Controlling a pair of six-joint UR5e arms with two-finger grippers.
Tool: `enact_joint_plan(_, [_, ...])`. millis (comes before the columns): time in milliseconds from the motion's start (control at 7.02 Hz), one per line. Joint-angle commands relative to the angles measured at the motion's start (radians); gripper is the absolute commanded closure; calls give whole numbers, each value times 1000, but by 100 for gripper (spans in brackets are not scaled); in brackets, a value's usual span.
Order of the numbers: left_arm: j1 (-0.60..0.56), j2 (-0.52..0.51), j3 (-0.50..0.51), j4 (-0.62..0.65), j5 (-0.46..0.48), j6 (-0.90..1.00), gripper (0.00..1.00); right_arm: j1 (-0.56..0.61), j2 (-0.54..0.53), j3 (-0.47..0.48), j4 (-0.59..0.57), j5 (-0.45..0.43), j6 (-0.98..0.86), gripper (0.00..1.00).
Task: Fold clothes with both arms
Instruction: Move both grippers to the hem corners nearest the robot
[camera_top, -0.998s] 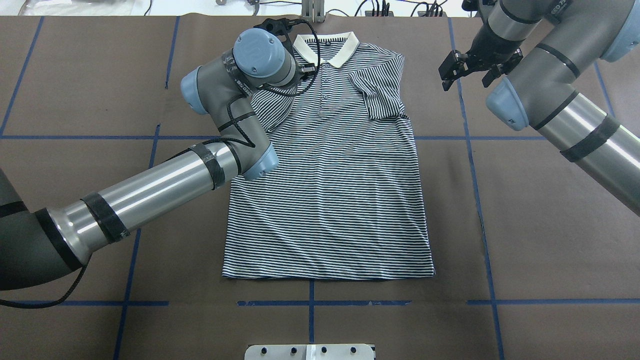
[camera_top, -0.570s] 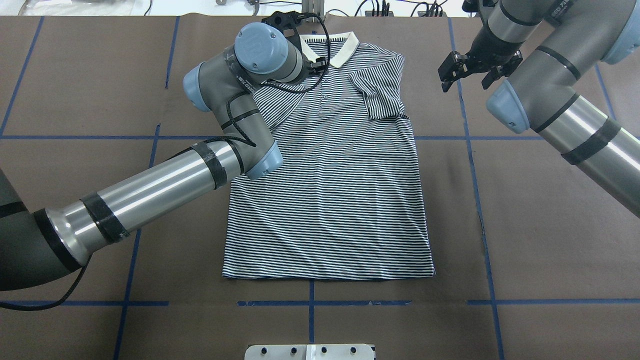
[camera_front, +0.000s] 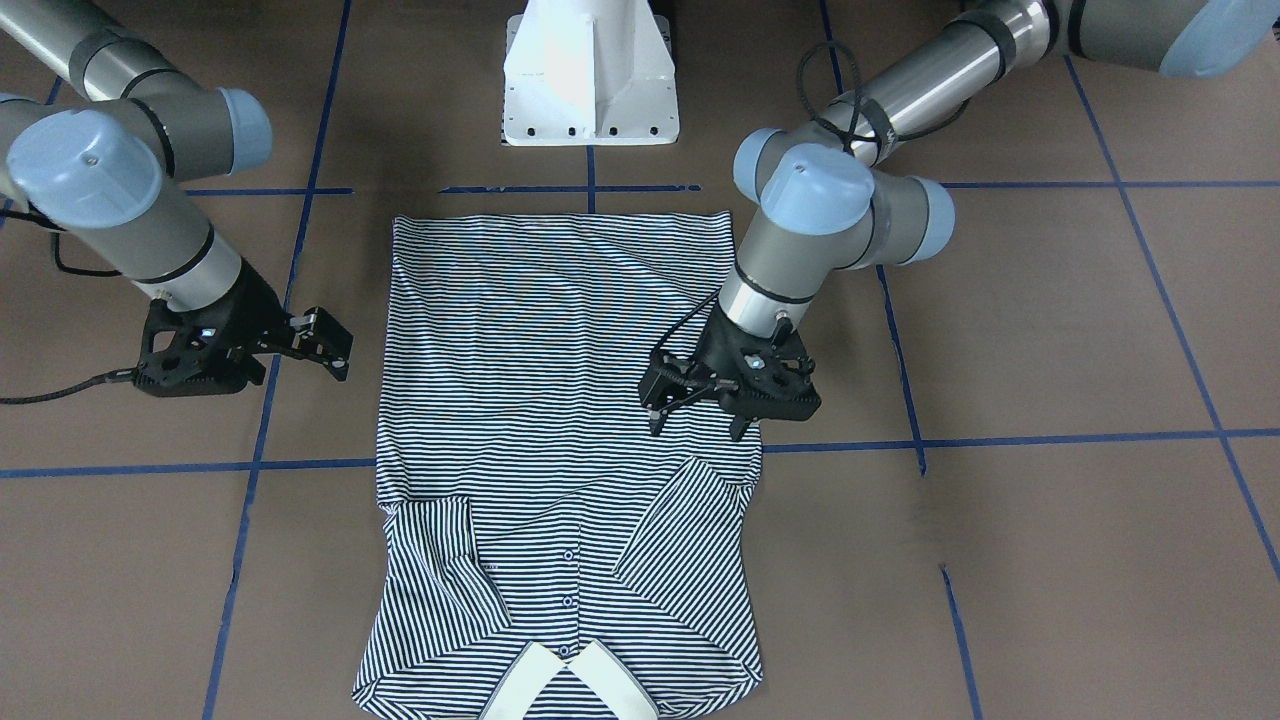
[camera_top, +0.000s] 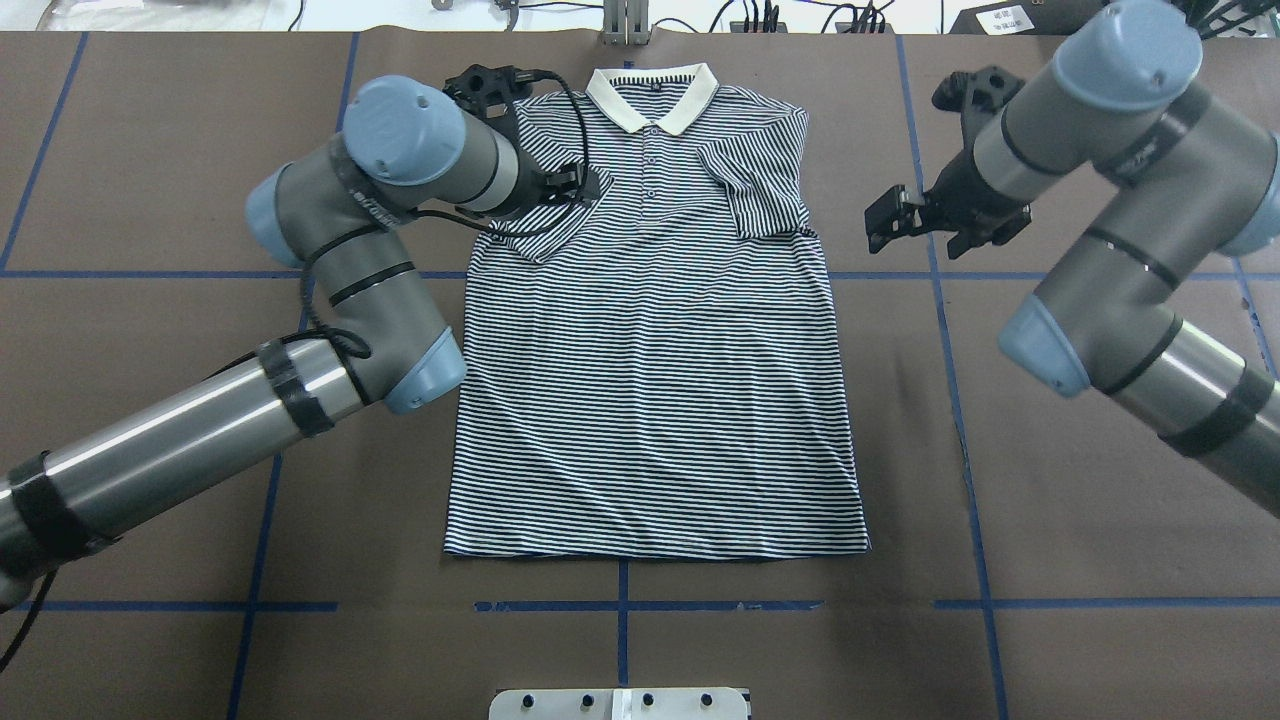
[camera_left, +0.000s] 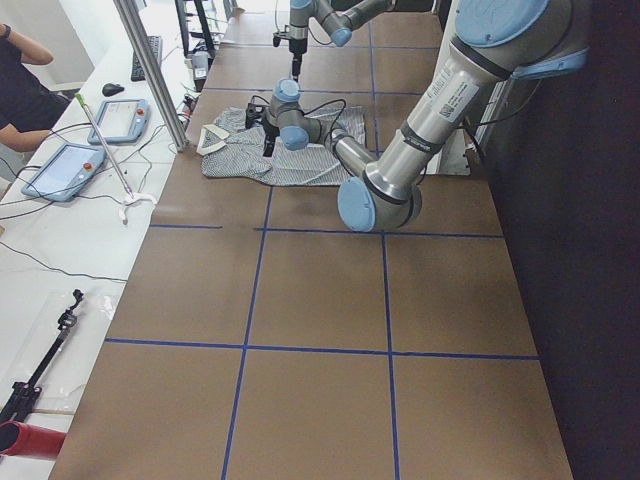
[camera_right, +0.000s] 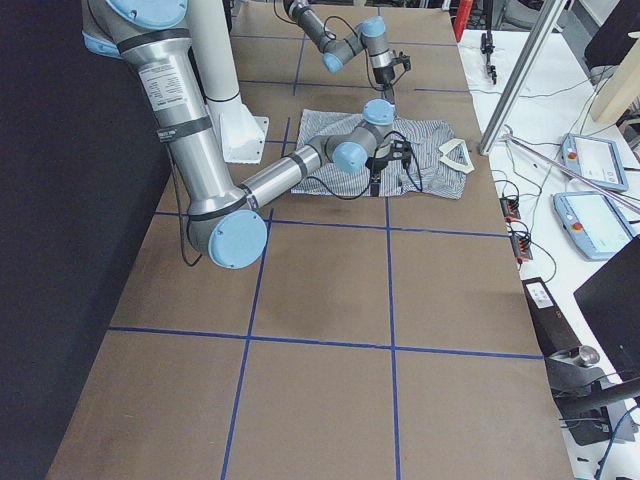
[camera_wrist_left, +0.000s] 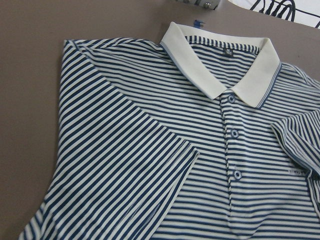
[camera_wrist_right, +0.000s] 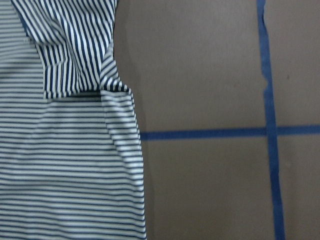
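Note:
The striped polo shirt (camera_top: 650, 380) lies flat, face up, with its white collar (camera_top: 652, 95) at the far edge of the table. Both sleeves are folded in over the chest: one on my left (camera_top: 540, 230) and one on my right (camera_top: 755, 190). My left gripper (camera_front: 697, 412) is open and empty and hovers over the shirt's left side, near the folded sleeve (camera_front: 680, 540). It also shows in the overhead view (camera_top: 580, 185). My right gripper (camera_front: 332, 345) is open and empty, just off the shirt's right edge, over bare table (camera_top: 882, 225). The left wrist view shows the collar (camera_wrist_left: 220, 65) and buttons.
Blue tape lines (camera_top: 620, 605) cross the brown table cover. The white pedestal base (camera_front: 590, 70) stands behind the shirt's hem. A metal bracket (camera_top: 620, 703) sits at the far table edge. A side bench with tablets (camera_left: 60, 170) runs beyond the far edge.
My left arm has swung left and its gripper has drawn back from the collar to over the folded left sleeve. My right gripper has moved nearer to me along the shirt's right side.

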Motion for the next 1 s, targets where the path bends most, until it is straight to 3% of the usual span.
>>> enact_joint_plan(0, [-1, 173, -286, 94, -10, 18, 0, -223, -135, 179, 17, -184, 224, 0])
enact_joint_plan(143, [3, 186, -337, 133, -10, 16, 0, -314, -171, 227, 11, -247, 294, 0])
enact_joint_plan(428, [5, 181, -345, 138, -10, 7, 0, -448, -180, 227, 1, -363, 343, 0])
enact_joint_plan(855, [7, 177, -344, 138, -13, 5, 0, -472, -182, 192, -1, -355, 343, 1])
